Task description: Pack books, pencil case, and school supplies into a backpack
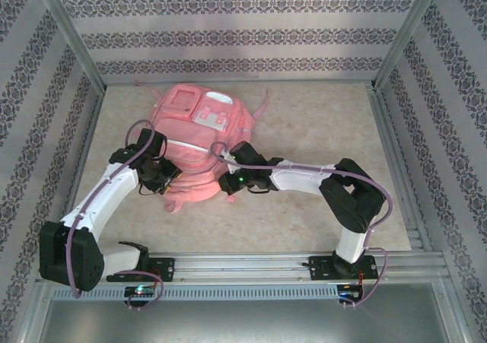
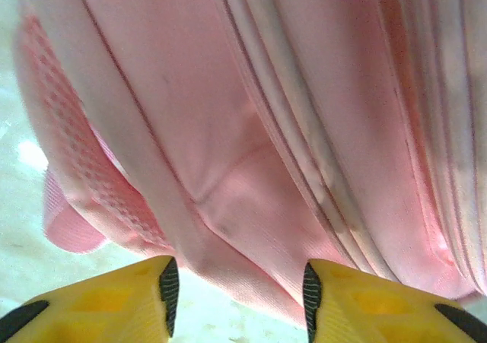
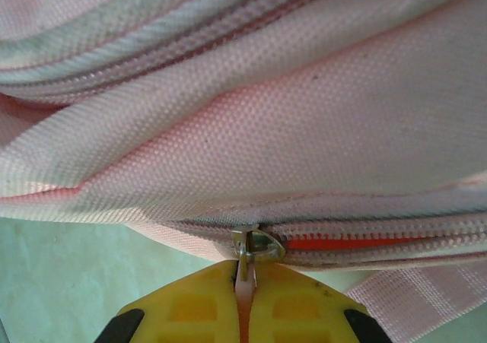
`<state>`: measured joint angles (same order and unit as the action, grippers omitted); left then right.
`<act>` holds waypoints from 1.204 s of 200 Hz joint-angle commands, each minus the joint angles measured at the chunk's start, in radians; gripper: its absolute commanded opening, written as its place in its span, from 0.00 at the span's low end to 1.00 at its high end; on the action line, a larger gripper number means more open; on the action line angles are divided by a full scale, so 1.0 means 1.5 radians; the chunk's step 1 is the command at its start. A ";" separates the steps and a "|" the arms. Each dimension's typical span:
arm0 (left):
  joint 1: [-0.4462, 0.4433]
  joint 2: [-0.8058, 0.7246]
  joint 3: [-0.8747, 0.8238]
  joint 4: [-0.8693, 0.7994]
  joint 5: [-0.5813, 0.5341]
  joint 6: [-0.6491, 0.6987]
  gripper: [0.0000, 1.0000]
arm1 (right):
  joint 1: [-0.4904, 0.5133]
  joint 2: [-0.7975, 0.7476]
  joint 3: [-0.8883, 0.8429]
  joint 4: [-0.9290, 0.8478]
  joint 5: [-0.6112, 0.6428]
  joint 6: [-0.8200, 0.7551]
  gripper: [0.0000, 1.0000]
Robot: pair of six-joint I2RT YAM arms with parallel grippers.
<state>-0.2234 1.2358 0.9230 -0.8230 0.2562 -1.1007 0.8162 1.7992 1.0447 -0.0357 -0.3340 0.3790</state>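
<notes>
The pink backpack (image 1: 196, 134) lies flat on the table between both arms. At its lower left edge my left gripper (image 1: 158, 180) is open. In the left wrist view its yellow fingers (image 2: 114, 306) stand apart, the backpack's bottom seam (image 2: 228, 229) just beyond them and nothing clamped. My right gripper (image 1: 227, 183) is at the bag's lower right edge, shut on the pink zipper pull (image 3: 243, 293). The metal slider (image 3: 257, 246) sits right at the fingertips, and to its right the zip (image 3: 358, 242) shows an orange gap. The books, pencil case and school supplies are out of view.
The beige tabletop (image 1: 319, 130) has open room right of the bag. Patterned walls and metal posts (image 1: 396, 46) fence in the sides and back. A metal rail (image 1: 243, 267) with both arm bases runs along the near edge.
</notes>
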 commanded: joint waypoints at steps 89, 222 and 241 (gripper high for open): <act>-0.068 0.053 0.021 0.085 0.000 -0.084 0.45 | 0.008 -0.012 -0.011 0.008 -0.001 0.017 0.00; -0.068 0.044 -0.024 0.119 0.011 -0.085 0.00 | 0.008 -0.076 -0.088 0.001 0.009 0.006 0.00; -0.069 0.035 -0.030 0.115 0.019 -0.078 0.00 | 0.004 -0.081 -0.096 0.002 0.018 0.006 0.00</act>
<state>-0.3161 1.3190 0.8955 -0.6567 0.2893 -1.2354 0.8162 1.7153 0.9298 -0.0082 -0.3229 0.3954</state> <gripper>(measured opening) 0.049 0.086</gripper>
